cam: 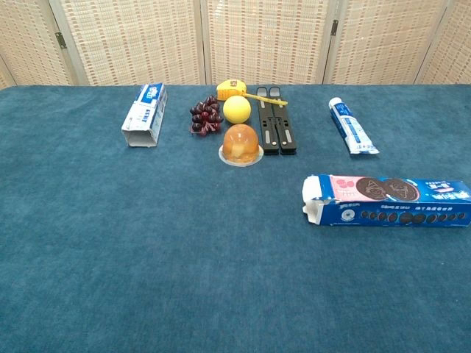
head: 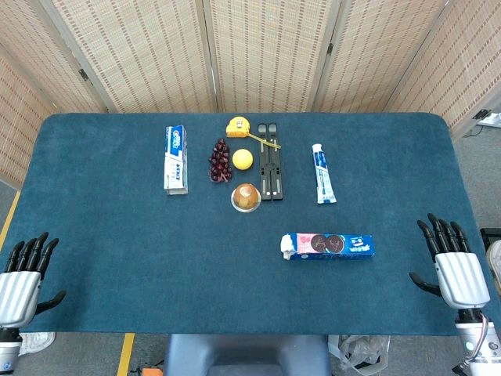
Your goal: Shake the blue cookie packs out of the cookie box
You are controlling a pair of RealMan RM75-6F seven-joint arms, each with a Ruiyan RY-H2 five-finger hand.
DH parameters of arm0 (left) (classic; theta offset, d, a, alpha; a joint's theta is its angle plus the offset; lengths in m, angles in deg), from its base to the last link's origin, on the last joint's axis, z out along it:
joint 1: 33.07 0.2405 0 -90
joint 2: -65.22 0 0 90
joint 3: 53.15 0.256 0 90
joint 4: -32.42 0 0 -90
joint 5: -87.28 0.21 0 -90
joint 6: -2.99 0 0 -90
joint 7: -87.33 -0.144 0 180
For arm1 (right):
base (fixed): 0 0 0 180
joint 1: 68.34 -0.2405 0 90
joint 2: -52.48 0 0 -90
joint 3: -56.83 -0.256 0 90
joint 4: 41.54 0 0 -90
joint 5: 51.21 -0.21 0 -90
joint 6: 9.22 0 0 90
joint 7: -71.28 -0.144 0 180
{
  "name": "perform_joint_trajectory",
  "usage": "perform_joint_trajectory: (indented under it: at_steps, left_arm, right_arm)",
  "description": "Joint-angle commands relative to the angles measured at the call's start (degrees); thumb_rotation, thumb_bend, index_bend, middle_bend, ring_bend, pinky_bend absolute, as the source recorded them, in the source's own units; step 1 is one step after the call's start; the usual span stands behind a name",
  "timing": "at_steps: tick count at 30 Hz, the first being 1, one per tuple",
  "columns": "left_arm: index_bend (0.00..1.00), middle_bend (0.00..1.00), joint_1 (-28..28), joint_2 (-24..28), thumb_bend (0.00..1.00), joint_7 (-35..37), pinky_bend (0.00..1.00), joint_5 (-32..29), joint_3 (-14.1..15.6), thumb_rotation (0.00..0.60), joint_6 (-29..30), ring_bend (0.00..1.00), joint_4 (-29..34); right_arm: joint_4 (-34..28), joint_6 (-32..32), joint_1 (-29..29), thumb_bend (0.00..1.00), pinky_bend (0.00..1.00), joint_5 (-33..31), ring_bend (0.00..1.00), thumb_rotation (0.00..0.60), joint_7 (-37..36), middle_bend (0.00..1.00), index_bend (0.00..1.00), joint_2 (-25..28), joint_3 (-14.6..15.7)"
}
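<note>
The blue cookie box [head: 328, 246] lies flat on the blue table, right of centre toward the front; its open flap end points left. In the chest view the cookie box [cam: 388, 201] shows that open end at its left, and no cookie packs are visible outside it. My left hand [head: 22, 282] hovers at the front left corner, fingers spread and holding nothing. My right hand [head: 452, 266] is at the front right edge, also spread and empty, well to the right of the box. Neither hand shows in the chest view.
At the back of the table lie a toothpaste box [head: 175, 159], dark grapes [head: 220, 161], a yellow ball [head: 243, 158], a yellow tape measure [head: 239, 126], a black folding stand [head: 270, 160], a jelly cup [head: 246, 197] and a toothpaste tube [head: 323, 174].
</note>
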Motion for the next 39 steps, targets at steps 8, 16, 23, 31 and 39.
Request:
perform_joint_trajectory:
  at_steps: [8,16,23,31,39]
  left_arm:
    - [0.0,0.0,-0.09,-0.29,0.19,-0.39,0.0,1.67,0.67,0.6,0.19,0.0,-0.01]
    - [0.0,0.0,-0.19,0.17,0.19,0.47,0.0,0.99,0.58,0.6,-0.5,0.0,-0.01]
    - [0.0,0.0,-0.56,0.28,0.19,1.21,0.0,1.1,0.66,0.6,-1.21,0.0,-0.16]
    - [0.0,0.0,-1.06,-0.16,0.19,0.45,0.0,-0.54,0.07,0.6,-2.48,0.0,-0.67]
    - [0.0,0.0,-1.7,-0.47,0.19,-0.36,0.0,-1.33,0.07,0.6,-3.97,0.0,-0.59]
  right_arm:
    - [-0.25,-0.27,0.31,0.22,0.0,0.82,0.0,0.6,-1.28,0.0,0.0,0.69,0.53]
    - [-0.35,2.68,-1.04,0.22,0.0,1.99,0.0,0.6,-2.09,0.0,0.0,1.77,1.53]
    - [1.61,13.1,-6.79,0.22,0.0,1.63,0.0,0.6,-3.87,0.0,0.01,4.51,1.79]
    - [6.28,25.05,-13.72,0.22,0.0,-0.06,0.0,0.6,-6.11,0.01,0.08,5.34,1.59]
    - [13.18,29.78,-17.45,0.22,0.0,-0.75,0.07,0.6,-9.31,0.08,0.2,0.99,1.45]
